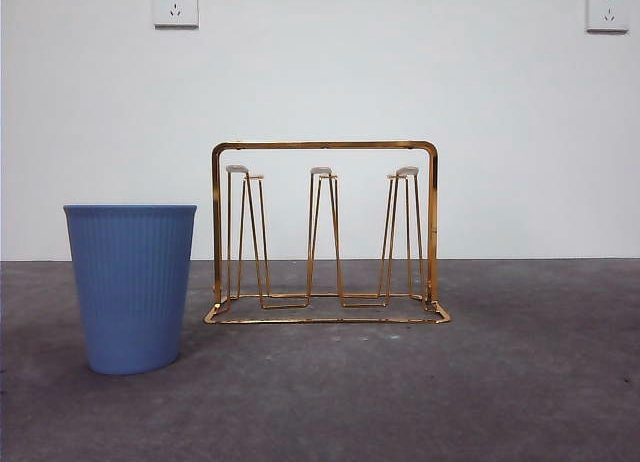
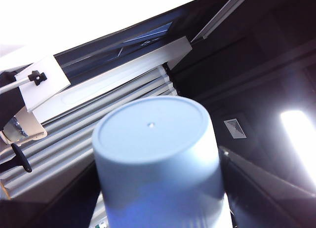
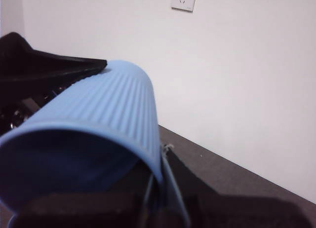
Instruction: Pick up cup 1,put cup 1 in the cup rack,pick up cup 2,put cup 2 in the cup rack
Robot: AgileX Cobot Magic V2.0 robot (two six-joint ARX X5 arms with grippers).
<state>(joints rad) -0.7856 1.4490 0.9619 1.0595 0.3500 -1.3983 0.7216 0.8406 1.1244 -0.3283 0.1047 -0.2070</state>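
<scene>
Start with the containers. The standing cup (image 1: 130,287), blue and ribbed, sits upright on the grey table (image 1: 500,382), mouth up. The front view looks level at it, so you cannot see inside. It is just beside the cup rack (image 1: 325,145), on the side of one upright of the handle frame, nearer the camera than the rack's base and not touching the wire. The rack stands square on its base around the middle of the table. Its thin pegs (image 1: 320,232) rise in three clusters, showing their gold wire and pale tips. Behind it is a white wall with two sockets (image 1: 175,4) high up.

In the left wrist view, the upturned cup (image 2: 158,159), pale blue, fills the lower middle of the picture. Its flat bottom, with a small centre dot, faces the camera and its wall widens down the picture. It fills the space between the left gripper's dark jaws, which grip the cup.

In the right wrist view, the right gripper (image 3: 133,124) is clamped on the tilted cup (image 3: 98,109), which lies sideways with its mouth toward the lens. One black jaw rests flat on the ribbed outer wall, and dark gripper parts sit under the rim. The cup's inside is in blue shadow, so you cannot make out any contents.
</scene>
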